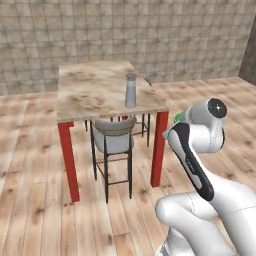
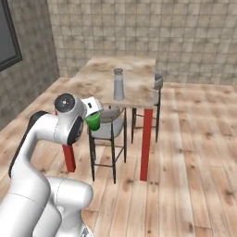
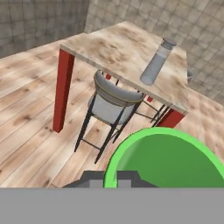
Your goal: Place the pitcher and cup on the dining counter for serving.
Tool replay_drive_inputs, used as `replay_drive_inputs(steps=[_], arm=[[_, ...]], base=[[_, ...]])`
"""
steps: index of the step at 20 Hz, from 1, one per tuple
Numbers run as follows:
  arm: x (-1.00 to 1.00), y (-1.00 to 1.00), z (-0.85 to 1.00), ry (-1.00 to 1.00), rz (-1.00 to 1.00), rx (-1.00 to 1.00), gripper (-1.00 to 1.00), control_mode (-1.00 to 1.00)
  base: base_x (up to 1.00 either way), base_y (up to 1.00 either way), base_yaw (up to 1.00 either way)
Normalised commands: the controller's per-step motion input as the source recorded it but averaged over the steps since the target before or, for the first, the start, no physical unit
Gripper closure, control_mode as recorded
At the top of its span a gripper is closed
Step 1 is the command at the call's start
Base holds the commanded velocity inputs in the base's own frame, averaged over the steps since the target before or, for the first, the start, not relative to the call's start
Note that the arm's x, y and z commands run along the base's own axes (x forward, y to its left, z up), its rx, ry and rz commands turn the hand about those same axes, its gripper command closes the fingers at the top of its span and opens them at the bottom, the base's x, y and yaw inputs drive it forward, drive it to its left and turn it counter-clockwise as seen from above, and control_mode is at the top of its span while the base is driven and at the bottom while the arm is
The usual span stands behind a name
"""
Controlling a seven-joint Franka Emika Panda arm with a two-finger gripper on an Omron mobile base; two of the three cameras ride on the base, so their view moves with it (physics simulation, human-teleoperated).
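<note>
1. The pitcher already stands upright on the dining counter, upper middle of the left base view, close to the near right edge — so half the serving job looks done.
2. The cup sits in the gripper at the middle left of the right base view, well short of the counter and lower than its top; in the hand view its green rim fills the lower right.
3. I judge the gripper is clamped on the cup, since the cup hangs in the air with nothing beneath it, and the fingers themselves show at its rim in the hand view.
4. A grey stool is tucked under the near edge — the cup must rise above that edge before going in.
5. There is plenty of bare stone left of the pitcher to set it down.
</note>
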Motion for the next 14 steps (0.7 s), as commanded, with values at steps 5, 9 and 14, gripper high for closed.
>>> replay_drive_inputs(steps=[5,9,14], arm=[[0.0,0.0,0.0,0.0,0.0,0.0,1.0,1.0],[0.0,0.0,0.0,0.0,0.0,0.0,1.0,1.0],[0.0,0.0,0.0,0.0,0.0,0.0,1.0,1.0]], base=[[0.62,-0.44,0.2],[0.7,-0.33,0.2],[0.61,-0.35,0.15]])
